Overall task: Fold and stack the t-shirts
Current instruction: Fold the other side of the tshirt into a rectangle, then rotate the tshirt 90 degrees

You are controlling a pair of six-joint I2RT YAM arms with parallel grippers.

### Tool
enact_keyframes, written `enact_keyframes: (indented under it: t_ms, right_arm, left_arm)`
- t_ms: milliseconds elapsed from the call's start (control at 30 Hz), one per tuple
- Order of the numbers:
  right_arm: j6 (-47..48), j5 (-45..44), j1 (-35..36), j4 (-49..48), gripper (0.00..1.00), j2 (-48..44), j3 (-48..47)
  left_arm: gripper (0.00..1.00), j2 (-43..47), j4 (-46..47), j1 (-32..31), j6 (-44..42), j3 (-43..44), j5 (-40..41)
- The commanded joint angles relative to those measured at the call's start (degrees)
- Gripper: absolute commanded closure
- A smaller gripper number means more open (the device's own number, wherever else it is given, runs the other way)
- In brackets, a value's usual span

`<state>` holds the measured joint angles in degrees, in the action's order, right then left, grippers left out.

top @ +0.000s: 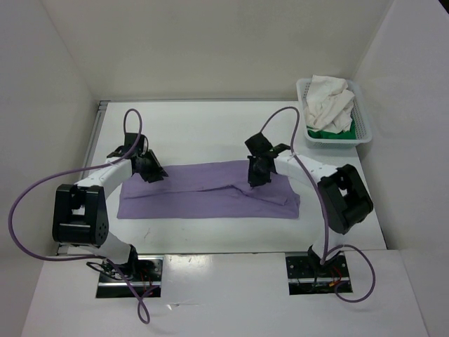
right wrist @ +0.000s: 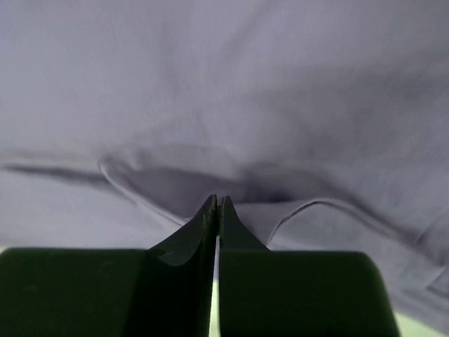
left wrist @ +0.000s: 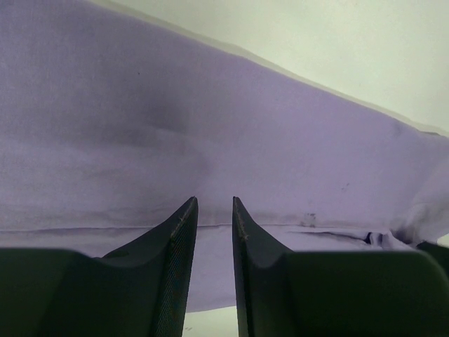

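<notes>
Purple shirt (top: pixel 210 193) lies at middle of bench (top: pixel 210 126), folded into long flat band running left to right, small flap turned over at its right end, cloth smooth with a few soft creases. Cream shirt (top: pixel 330 102) crumpled in basket (top: pixel 365 133) at far right corner, green shirt (top: pixel 330 132) under it. Left fingers (left wrist: pixel 179 239) released, narrow gap between tips, over band's far left edge. Right fingers (right wrist: pixel 200 225) clenched at raised fold near band's far right; cannot tell if cloth is pinched.

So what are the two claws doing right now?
Left gripper: open, slightly apart over the lavender t-shirt, holding nothing.
Right gripper: shut at a fold in it; grip on cloth cannot be told.
</notes>
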<state>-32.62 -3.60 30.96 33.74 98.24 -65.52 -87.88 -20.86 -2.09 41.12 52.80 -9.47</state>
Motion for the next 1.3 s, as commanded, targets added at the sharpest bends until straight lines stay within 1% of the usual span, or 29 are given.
enact_keyframes:
  t_ms: [0,133,200,233,267,300,367,433,467,500,533,567,600,633,667,700,733,800,833,967,1033,1100,1133,1167,1200,1233,1267]
  right_arm:
    - [-0.5,6.2,2.7,3.5,0.99,-3.0,4.9]
    - [-3.4,12.6,8.3,3.5,0.99,-4.6,6.8]
    - [-5.9,17.6,10.3,2.3,0.89,-5.2,6.8]
    - [-6.5,19.1,11.8,2.3,0.80,-6.6,6.8]
    - [-7.1,21.3,11.8,2.3,0.58,-7.2,5.7]
    - [-7.1,21.3,11.8,2.3,0.50,-7.8,5.1]
    - [-6.5,21.3,11.8,4.0,0.49,-9.7,1.7]
    - [-5.9,18.5,10.8,5.5,0.49,-10.6,0.0]
    - [-5.3,17.7,8.6,5.5,0.51,-11.4,-0.1]
    - [-5.3,17.0,7.4,4.9,0.63,-11.4,0.5]
    - [-5.3,15.8,6.1,4.3,0.69,-11.4,1.3]
    - [-5.3,14.9,3.3,2.3,0.77,-11.9,3.2]
    - [-5.3,13.5,1.7,1.1,0.92,-11.9,4.2]
    - [-6.2,11.3,0.1,-0.3,0.97,-11.9,5.2]
    - [-7.5,10.6,-1.6,-3.4,0.99,-11.9,7.0]
    - [-8.5,9.8,-4.7,-4.9,1.00,-11.9,7.8]
    - [-9.5,8.8,-6.0,-6.4,1.00,-10.6,8.5]
    - [-11.0,8.3,-7.8,-8.7,1.00,-8.5,9.1]
    - [-11.0,7.4,-7.8,-8.7,1.00,-5.5,8.4]
    - [-11.8,6.9,-7.8,-9.2,1.00,1.0,6.5]
    - [-12.6,6.9,-7.8,-10.7,1.00,2.9,5.9]
    - [-13.3,7.5,-7.8,-11.6,1.00,7.0,3.4]
    - [-13.3,8.1,-7.8,-11.1,1.00,8.8,-0.2]
    - [-13.3,8.1,-7.8,-10.5,1.00,13.3,-2.5]
    - [-12.6,8.9,-7.8,-10.0,1.00,15.7,-5.3]
    - [-11.8,9.4,-7.8,-8.7,1.00,18.2,-12.1]
    - [-11.8,9.4,-8.4,-7.6,1.00,21.0,-16.6]
  left_arm:
    - [0.66,0.3,2.0,-0.3,1.2,0.7,-1.9]
    - [0.66,0.3,2.0,-0.3,1.7,1.9,-2.4]
    - [0.66,0.3,2.0,-0.3,1.7,2.4,-2.9]
    - [0.66,0.3,2.0,-0.3,1.7,3.0,-2.9]
    - [0.66,0.3,2.0,-0.3,1.7,3.0,-2.9]
    - [0.66,0.3,2.0,-0.3,1.7,3.8,-2.9]
    - [0.66,0.3,2.0,-0.3,1.7,4.6,-3.4]
    - [0.66,0.3,2.0,-1.0,1.7,5.1,-4.0]
    - [0.66,0.3,2.0,-1.0,1.7,5.1,-4.0]
    - [0.66,0.3,2.0,-1.8,1.7,5.6,-4.0]
    - [0.66,0.3,2.6,-3.0,2.3,5.7,-4.0]
    - [0.66,-0.3,3.2,-3.9,2.3,5.7,-4.0]
    - [0.66,-1.4,3.2,-4.8,2.9,5.7,-4.0]
    - [0.66,-2.1,3.2,-6.2,2.9,5.7,-4.0]
    - [0.66,-3.0,3.2,-6.8,3.4,6.2,-4.5]
    - [0.66,-3.8,3.7,-6.8,3.4,6.2,-4.5]
    - [0.66,-5.3,3.7,-6.8,3.4,6.2,-5.4]
    - [0.66,-6.6,4.3,-6.8,3.4,6.2,-5.4]
    - [0.66,-7.1,3.5,-6.8,3.4,6.2,-4.9]
    - [0.66,-7.7,3.5,-2.2,2.8,2.7,-5.5]
    - [0.66,-7.7,2.9,1.8,2.3,1.0,-7.2]
    - [0.66,-7.2,2.8,5.8,1.8,-1.3,-7.8]
    - [0.66,-6.7,2.2,6.9,1.2,-1.9,-8.4]
    - [0.66,-6.1,2.2,7.8,1.2,-1.9,-8.4]
    - [0.66,-4.3,1.7,8.3,1.2,-2.6,-8.4]
    - [0.66,-3.2,1.2,8.8,1.2,-2.6,-9.1]
    - [0.65,-2.0,0.7,8.9,0.6,-2.6,-9.8]
